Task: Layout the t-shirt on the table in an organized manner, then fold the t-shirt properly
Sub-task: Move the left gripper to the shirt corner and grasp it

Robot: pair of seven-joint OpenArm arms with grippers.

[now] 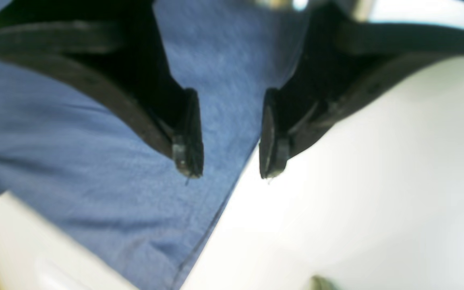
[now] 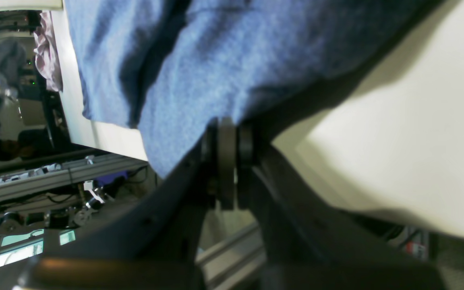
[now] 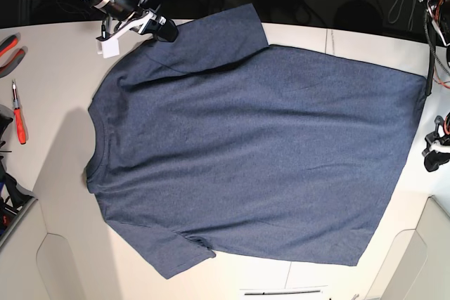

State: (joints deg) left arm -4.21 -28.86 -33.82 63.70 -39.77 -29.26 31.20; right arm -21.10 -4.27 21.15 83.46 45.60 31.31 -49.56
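One garment: the t-shirt (image 3: 253,152) lies spread flat on the bench (image 3: 63,89), plain blue side up, collar toward the base view's left, hem toward its right.
Near edge: one sleeve (image 3: 176,254) points at the bench's near edge, with a few creases beside it.
Left end effector: in the left wrist view the left end effector (image 1: 230,161) hangs with its fingers spread apart, nothing between them; one fingertip is over the blue cloth, the other over bare bench, the shirt's edge running between.
Left arm: at the base view's right edge, near the hem corner.
Far edge: the other sleeve (image 3: 225,29) reaches the bench's far side.
Right end effector: the right end effector (image 2: 227,161) is pressed together on a fold of the t-shirt, cloth bunching above the pads.
Side items: red-handled tools (image 3: 17,114) lie at the bench's left margin, apart from the shirt.
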